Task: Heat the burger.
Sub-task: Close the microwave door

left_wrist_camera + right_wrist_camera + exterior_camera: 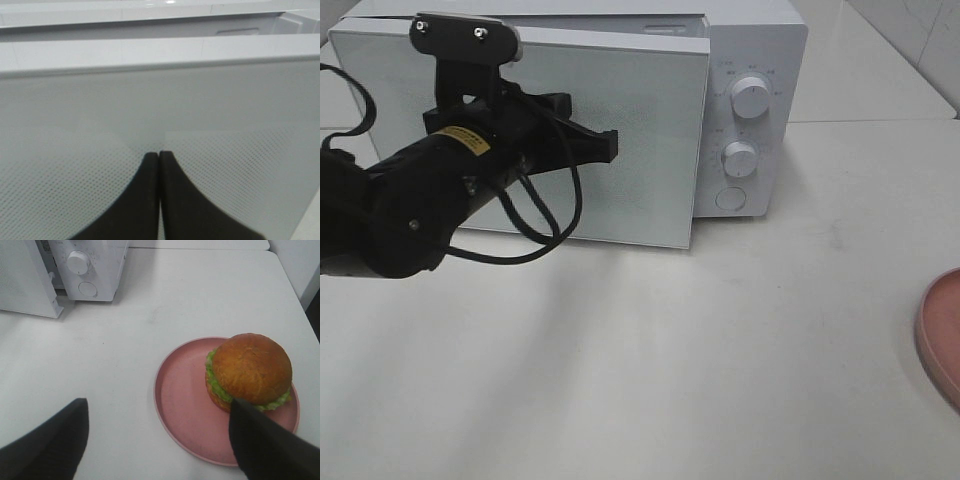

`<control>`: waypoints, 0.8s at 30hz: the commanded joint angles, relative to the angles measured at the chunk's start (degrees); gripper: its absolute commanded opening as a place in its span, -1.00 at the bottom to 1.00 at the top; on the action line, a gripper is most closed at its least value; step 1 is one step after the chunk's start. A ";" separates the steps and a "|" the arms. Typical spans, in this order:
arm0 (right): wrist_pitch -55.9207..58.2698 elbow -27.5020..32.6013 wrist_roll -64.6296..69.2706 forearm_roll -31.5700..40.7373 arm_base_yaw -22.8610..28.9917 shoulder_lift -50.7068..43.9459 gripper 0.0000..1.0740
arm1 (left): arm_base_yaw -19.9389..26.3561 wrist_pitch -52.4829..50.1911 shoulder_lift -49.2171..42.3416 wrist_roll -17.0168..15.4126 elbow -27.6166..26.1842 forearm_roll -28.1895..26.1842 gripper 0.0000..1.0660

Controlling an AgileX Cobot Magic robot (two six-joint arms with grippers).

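The left gripper (610, 147) has its fingers (150, 200) pressed together, with nothing between them, right at the dotted front of the microwave door (630, 120). The door stands slightly ajar from the microwave (760, 60) at the far side of the table (720, 350). At the right edge, the burger (252, 371) sits on a pink plate (185, 405). The right gripper (160, 440) hangs over the plate's near side, fingers wide apart and empty.

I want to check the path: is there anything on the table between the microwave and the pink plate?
No. In the right wrist view only bare table lies between the microwave and the pink plate holding the burger.
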 commanded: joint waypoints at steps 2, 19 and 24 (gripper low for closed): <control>-0.06 0.11 -0.23 0.17 -0.34 -1.49 0.40 | -0.34 1.95 1.66 1.60 -3.21 -2.75 -1.00; -0.06 0.11 -0.23 0.17 -0.34 -1.49 0.40 | -0.34 5.33 8.54 3.50 -16.04 -5.33 -1.00; -0.06 0.11 -0.23 0.17 -0.34 -1.49 0.40 | -0.34 6.07 10.83 3.50 -19.08 -6.53 -1.00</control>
